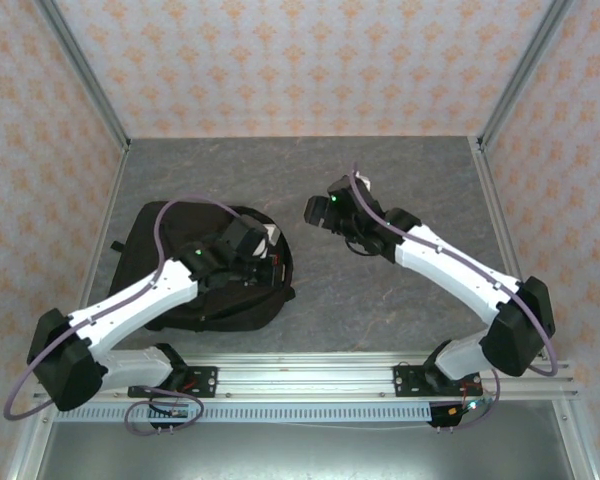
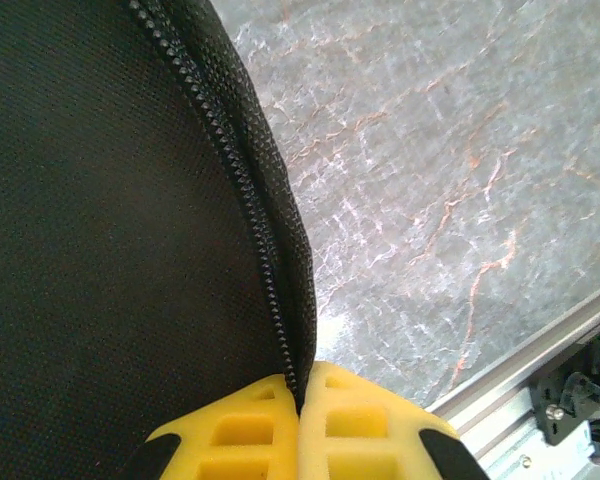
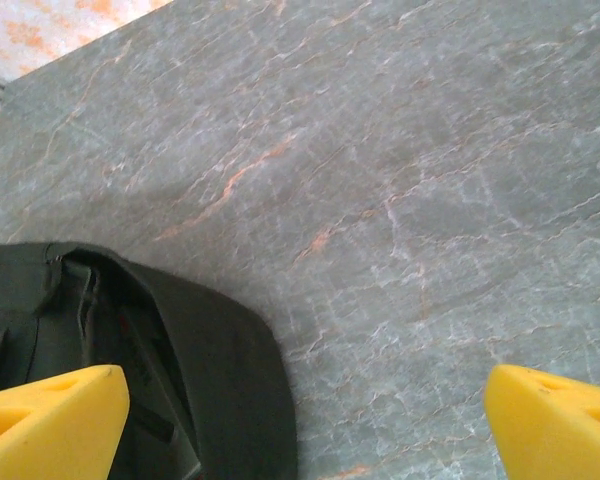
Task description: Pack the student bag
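The student bag (image 1: 152,232), a large black fabric backpack, lies flat on the left half of the grey marble table. My left gripper (image 1: 267,264) is over the bag's right side. Its yellow pads (image 2: 250,435) are pressed together on the bag's (image 2: 100,250) zippered edge, and the zipper teeth (image 2: 242,190) run up from between them. To the right of the bag, my right gripper (image 1: 316,210) hovers over bare table. In the right wrist view its yellow fingers (image 3: 50,425) stand wide apart with nothing between them, and the bag's rounded corner (image 3: 220,380) lies below the left finger.
An aluminium rail (image 1: 300,372) carrying both arm bases runs along the near table edge, also seen as a rail (image 2: 540,375) close to the bag. Frame posts (image 1: 85,75) and patterned walls enclose the table on three sides.
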### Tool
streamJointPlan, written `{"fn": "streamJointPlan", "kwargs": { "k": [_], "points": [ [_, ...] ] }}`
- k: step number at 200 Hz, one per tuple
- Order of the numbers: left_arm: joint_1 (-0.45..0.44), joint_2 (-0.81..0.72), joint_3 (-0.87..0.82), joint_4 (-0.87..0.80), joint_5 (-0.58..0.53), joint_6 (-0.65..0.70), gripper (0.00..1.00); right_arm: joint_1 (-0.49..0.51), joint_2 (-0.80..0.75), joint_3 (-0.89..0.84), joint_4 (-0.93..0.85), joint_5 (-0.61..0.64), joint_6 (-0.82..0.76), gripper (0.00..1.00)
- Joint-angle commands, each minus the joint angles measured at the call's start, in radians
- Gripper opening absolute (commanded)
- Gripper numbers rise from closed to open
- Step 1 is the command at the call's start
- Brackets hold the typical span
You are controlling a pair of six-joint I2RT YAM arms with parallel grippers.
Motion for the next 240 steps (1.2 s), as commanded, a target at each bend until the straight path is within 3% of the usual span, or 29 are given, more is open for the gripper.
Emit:
{"fn": "streamJointPlan", "kwargs": {
  "k": [1,29,65,96,128,152,175,193,240],
  "points": [
    [-0.041,0.072,0.077,0.086,0.017,-0.007,0.0,-0.028,-0.002,0.046,-0.08,0.005,-0.006,0.92],
    [-0.059,0.168,0.225,0.033,-0.006,0.014,0.0,-0.046,-0.09,-0.001,-0.092,0.062,0.011,0.9],
    [-0.055,0.164,0.347,-0.073,-0.075,0.109,0.0,-0.053,-0.237,-0.105,-0.066,0.052,-0.016,0.87],
    [-0.009,0.102,0.357,-0.094,-0.074,0.122,0.0,-0.053,-0.407,-0.225,0.038,-0.085,-0.086,0.82],
    [0.06,0.034,0.336,-0.07,-0.032,0.099,0.0,-0.052,-0.497,-0.343,0.145,-0.298,-0.153,0.66],
    [0.083,0.003,0.349,-0.085,0.005,0.108,0.0,-0.023,-0.485,-0.454,0.291,-0.451,-0.237,0.61],
    [0.096,-0.031,0.354,-0.104,0.011,0.116,0.0,0.072,-0.439,-0.5,0.395,-0.431,-0.391,0.58],
    [0.105,-0.06,0.353,-0.111,0.02,0.115,0.0,0.089,-0.365,-0.483,0.439,-0.477,-0.479,0.55],
    [0.133,-0.161,0.333,-0.141,0.017,0.122,0.0,0.091,-0.13,-0.327,0.379,-0.629,-0.774,0.3]
  ]
}}
